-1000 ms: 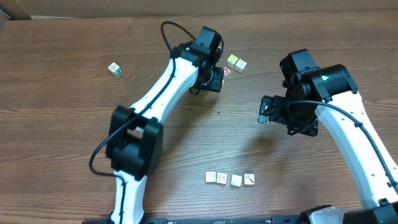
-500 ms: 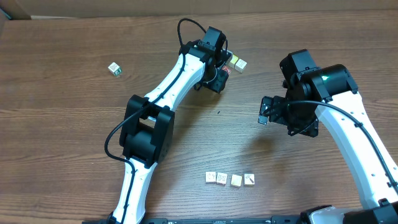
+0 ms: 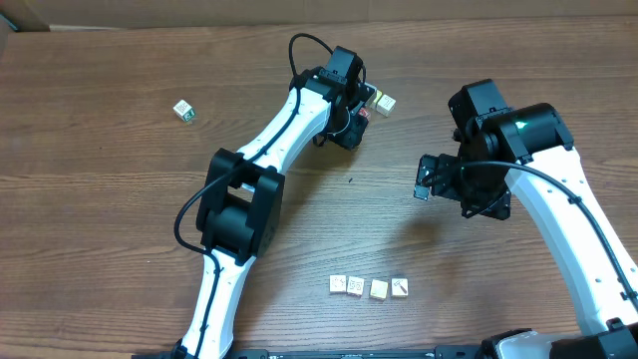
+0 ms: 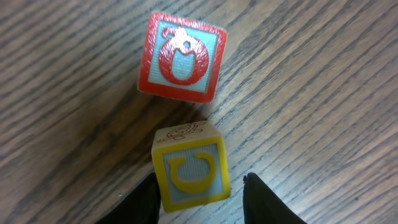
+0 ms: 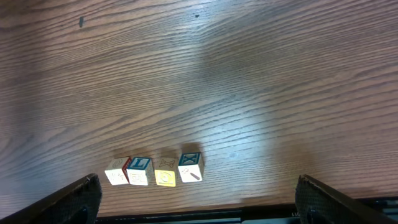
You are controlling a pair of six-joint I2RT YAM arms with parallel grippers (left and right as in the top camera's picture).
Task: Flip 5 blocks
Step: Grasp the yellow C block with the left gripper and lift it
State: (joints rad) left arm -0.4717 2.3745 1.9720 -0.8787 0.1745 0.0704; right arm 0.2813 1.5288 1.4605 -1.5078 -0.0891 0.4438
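Left wrist: left gripper (image 4: 200,200) jaws flank the yellow block (image 4: 191,171); whether they grip it cannot be told.
Red cube (image 4: 182,56): just beyond that block.
Right gripper (image 5: 200,194): spread wide, empty; four blocks (image 5: 154,170) ahead.

Wooden table (image 3: 100,199) seen from above. The left arm (image 3: 289,120) reaches to a cluster of cubes (image 3: 382,101) at far centre. The right arm (image 3: 528,135) hovers at right. Four pale blocks (image 3: 369,287) sit in a row near the front.

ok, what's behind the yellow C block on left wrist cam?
The red block, ringed face up, flat on the table, just past the yellow block. They do not touch.
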